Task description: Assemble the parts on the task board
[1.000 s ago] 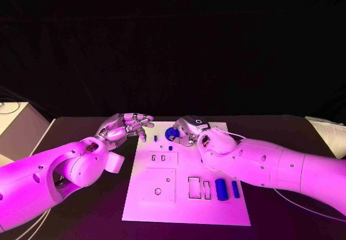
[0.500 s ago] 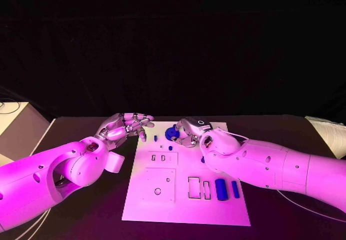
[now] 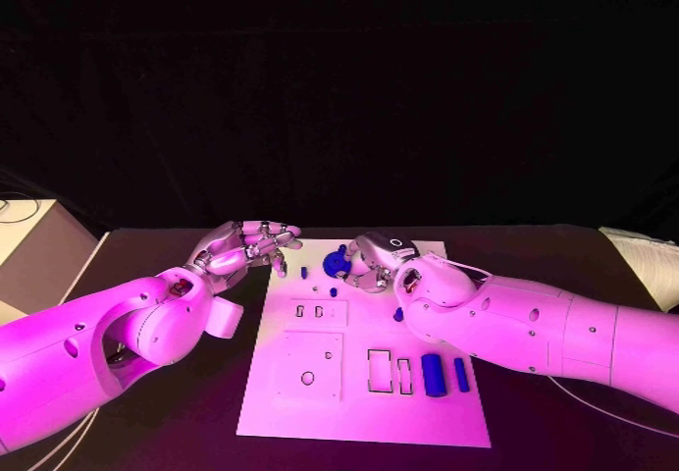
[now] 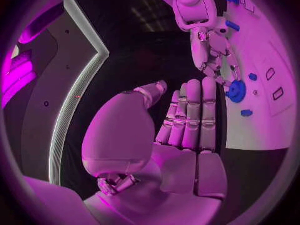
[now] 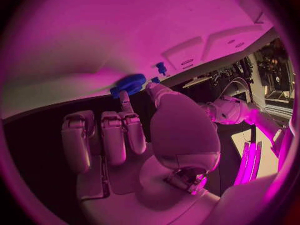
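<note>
Two hands near the far end of the white board. Right hand over the board's far end, fingertips at the edge of a round blue disc lying on the board. Left hand just off the board's left edge, fingers straight and close together, holding nothing. Two blue bars lie near the board's right edge.
</note>
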Motion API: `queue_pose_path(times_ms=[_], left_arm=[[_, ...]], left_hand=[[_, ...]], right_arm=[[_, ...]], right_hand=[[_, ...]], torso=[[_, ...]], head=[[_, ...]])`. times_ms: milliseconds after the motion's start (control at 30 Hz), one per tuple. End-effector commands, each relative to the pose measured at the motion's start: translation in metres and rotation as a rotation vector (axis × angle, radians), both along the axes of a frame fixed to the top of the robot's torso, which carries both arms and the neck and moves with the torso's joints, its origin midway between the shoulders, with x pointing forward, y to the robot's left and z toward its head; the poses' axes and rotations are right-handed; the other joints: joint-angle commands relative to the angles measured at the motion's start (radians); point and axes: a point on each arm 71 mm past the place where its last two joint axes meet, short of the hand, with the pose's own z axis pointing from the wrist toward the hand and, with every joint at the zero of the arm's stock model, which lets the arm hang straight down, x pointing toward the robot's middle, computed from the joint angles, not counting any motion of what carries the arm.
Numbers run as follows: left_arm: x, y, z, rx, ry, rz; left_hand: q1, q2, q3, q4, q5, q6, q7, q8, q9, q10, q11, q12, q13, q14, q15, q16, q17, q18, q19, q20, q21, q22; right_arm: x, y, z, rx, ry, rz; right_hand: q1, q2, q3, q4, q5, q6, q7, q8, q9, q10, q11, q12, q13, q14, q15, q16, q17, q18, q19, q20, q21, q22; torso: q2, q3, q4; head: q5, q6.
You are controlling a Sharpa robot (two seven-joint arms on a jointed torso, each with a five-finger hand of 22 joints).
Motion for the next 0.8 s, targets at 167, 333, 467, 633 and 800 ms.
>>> queue_pose_path(times_ms=[167, 333, 467, 633, 800], left_arm=[[-0.001, -0.001, 0.001, -0.004, -0.007, -0.014], [-0.001, -0.001, 0.001, -0.003, -0.008, -0.013], [-0.001, -0.001, 0.001, -0.003, -0.008, -0.013], [-0.001, 0.0, 0.001, -0.003, -0.008, -0.012], [-0.001, 0.0, 0.001, -0.003, -0.008, -0.012]], left_hand=[[0.002, 0.007, 0.005, 0.0, -0.003, -0.006, -0.001, -0.005, 0.001, -0.003, 0.0, -0.002, 0.002, -0.003, 0.0, -0.005, -0.001, 0.015, -0.006, 0.001, -0.003, -0.001], [0.003, 0.007, 0.005, -0.001, -0.003, -0.007, -0.001, -0.006, 0.001, -0.004, 0.0, -0.002, 0.002, -0.003, 0.001, -0.005, -0.002, 0.015, -0.007, 0.001, -0.003, -0.001], [0.003, 0.007, 0.005, -0.001, -0.003, -0.007, -0.001, -0.006, 0.001, -0.004, 0.0, -0.002, 0.002, -0.003, 0.001, -0.005, -0.002, 0.015, -0.007, 0.001, -0.003, -0.001], [0.003, 0.007, 0.005, -0.001, -0.003, -0.007, -0.001, -0.006, 0.001, -0.004, 0.0, -0.002, 0.002, -0.003, 0.001, -0.005, -0.002, 0.015, -0.007, 0.001, -0.003, -0.001], [0.003, 0.007, 0.005, -0.001, -0.003, -0.007, -0.001, -0.006, 0.001, -0.004, 0.0, -0.002, 0.002, -0.003, 0.001, -0.005, -0.002, 0.015, -0.007, 0.001, -0.003, -0.001]], right_arm=[[-0.005, -0.002, -0.002, -0.016, 0.029, 0.018], [-0.009, -0.004, -0.001, -0.015, 0.034, 0.023], [-0.011, -0.005, 0.0, -0.012, 0.036, 0.027], [-0.013, -0.009, 0.002, -0.004, 0.032, 0.026], [-0.015, -0.012, 0.008, 0.026, 0.005, 0.025]], right_hand=[[-0.011, -0.003, 0.011, 0.0, 0.005, 0.012, -0.001, 0.006, 0.0, 0.103, -0.002, 0.006, 0.263, 0.108, -0.003, 0.006, 0.263, -0.014, 0.105, 0.002, 0.005, 0.263], [-0.012, -0.004, 0.015, 0.0, 0.001, 0.017, -0.003, 0.008, 0.001, 0.103, -0.004, 0.006, 0.263, 0.108, -0.005, 0.006, 0.263, -0.014, 0.105, 0.0, 0.005, 0.263], [-0.013, -0.004, 0.019, 0.0, -0.001, 0.021, -0.005, 0.009, 0.002, 0.103, -0.005, 0.006, 0.263, 0.108, -0.007, 0.006, 0.263, -0.014, 0.105, -0.002, 0.005, 0.263], [-0.013, -0.004, 0.021, 0.0, -0.003, 0.023, -0.006, 0.01, 0.002, 0.103, -0.006, 0.006, 0.263, 0.108, -0.009, 0.006, 0.263, -0.014, 0.105, -0.003, 0.005, 0.263], [-0.011, -0.005, 0.025, -0.002, -0.003, 0.026, -0.007, 0.011, 0.003, 0.103, -0.007, 0.006, 0.263, 0.108, -0.01, 0.006, 0.263, -0.014, 0.105, -0.004, 0.005, 0.263]], torso=[[0.0, -0.0006, -0.0009], [0.0, 0.0, 0.0002], [0.0, -0.0004, 0.0006], [0.0, -0.0005, 0.0001], [0.0, -0.0002, -0.0013]], head=[[0.001, 0.0], [0.001, 0.0], [0.001, 0.001], [0.002, 0.0], [0.003, 0.001]])
